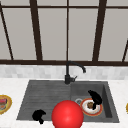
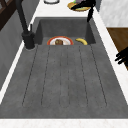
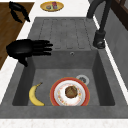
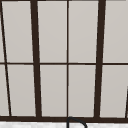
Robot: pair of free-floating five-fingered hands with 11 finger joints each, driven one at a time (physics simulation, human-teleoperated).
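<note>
Sink [image 1: 37, 100]: grey, with a ribbed drainboard on the left and a basin on the right; black faucet [image 1: 68, 75] at the rear edge
Red ball [image 1: 67, 115]: large, at the sink's front edge in the front view
Plate [image 3: 70, 93]: red-rimmed, on the basin floor beside the drain, bearing a brown food item
Banana [image 3: 35, 95]: on the basin floor, just left of the plate in the right side view
Right hand [image 1: 95, 98]: above the plate; fingers straight, released, holding nothing
Left hand [image 1: 38, 115]: over the drainboard's front edge; fingers open, holding nothing
</note>
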